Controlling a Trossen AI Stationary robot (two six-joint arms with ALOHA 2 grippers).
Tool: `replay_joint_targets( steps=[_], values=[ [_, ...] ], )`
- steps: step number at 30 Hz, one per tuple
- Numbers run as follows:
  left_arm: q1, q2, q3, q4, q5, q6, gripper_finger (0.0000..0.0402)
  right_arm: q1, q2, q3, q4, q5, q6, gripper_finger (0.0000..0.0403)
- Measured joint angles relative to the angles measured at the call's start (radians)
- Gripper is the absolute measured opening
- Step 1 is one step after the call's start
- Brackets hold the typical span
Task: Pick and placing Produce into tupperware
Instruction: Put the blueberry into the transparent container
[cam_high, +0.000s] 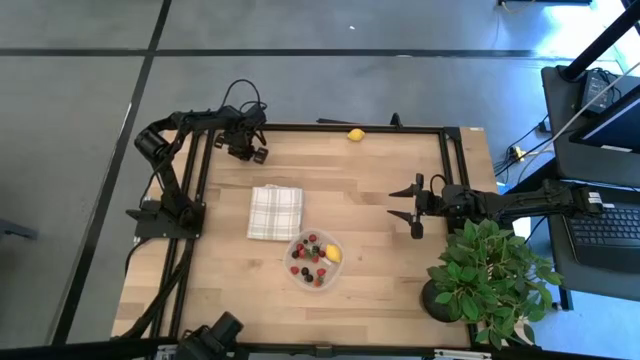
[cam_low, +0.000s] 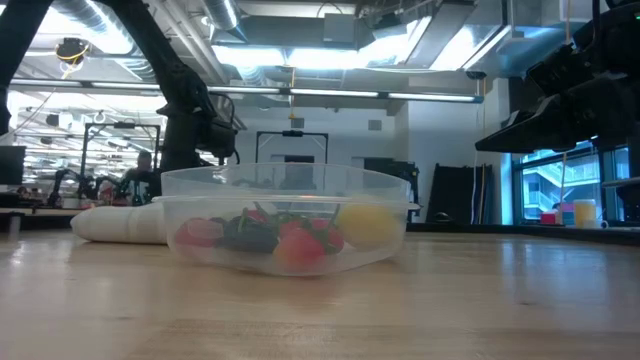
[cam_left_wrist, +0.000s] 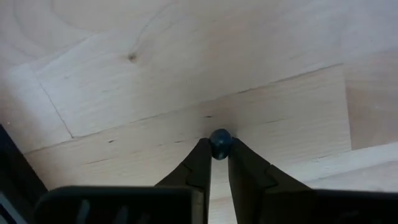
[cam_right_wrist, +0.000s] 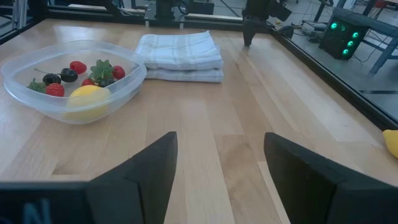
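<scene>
My left gripper (cam_high: 251, 151) points down over the table's far left part and is shut on a tiny dark blue berry (cam_left_wrist: 220, 139). The clear tupperware (cam_high: 315, 260) stands near the table's middle on its flat bottom. It holds several red and dark berries and a yellow lemon (cam_right_wrist: 87, 96). A second lemon (cam_high: 355, 134) lies at the far edge. My right gripper (cam_high: 412, 210) waits open at the right, level above the wood, with nothing between its fingers. My left gripper pinches the dark berry (cam_left_wrist: 220, 144) between its two fingertips (cam_left_wrist: 200, 155), coming from above and pointing down. Only the tips are on it. I cannot tell whether the berry rests on the wood or hangs just clear of it.
A folded checked cloth (cam_high: 275, 212) lies between my left gripper and the tupperware. A leafy potted plant (cam_high: 490, 280) stands at the near right corner. A black frame (cam_high: 330, 127) borders the table. Bare wood lies around the left gripper and right of the tupperware.
</scene>
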Motion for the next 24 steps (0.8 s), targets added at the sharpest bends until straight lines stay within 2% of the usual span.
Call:
replay_joint_targets(
  steps=[8, 13, 18, 24],
  values=[
    [-0.026, -0.124, 0.023, -0.024, 0.008, 0.011, 0.0040, 0.000, 0.000, 0.000, 0.000, 0.000, -0.001, 0.0241],
    [-0.081, -0.252, 0.022, -0.036, 0.079, 0.008, 0.0036, 0.000, 0.000, 0.000, 0.000, 0.000, -0.003, 0.0241],
    [-0.215, -0.361, 0.024, -0.034, 0.121, 0.004, 0.0034, 0.000, 0.000, 0.000, 0.000, 0.000, -0.005, 0.0241],
    [-0.468, -0.421, 0.025, 0.062, 0.170, -0.006, 0.0041, 0.000, 0.000, 0.000, 0.000, 0.000, -0.002, 0.0241]
  ],
)
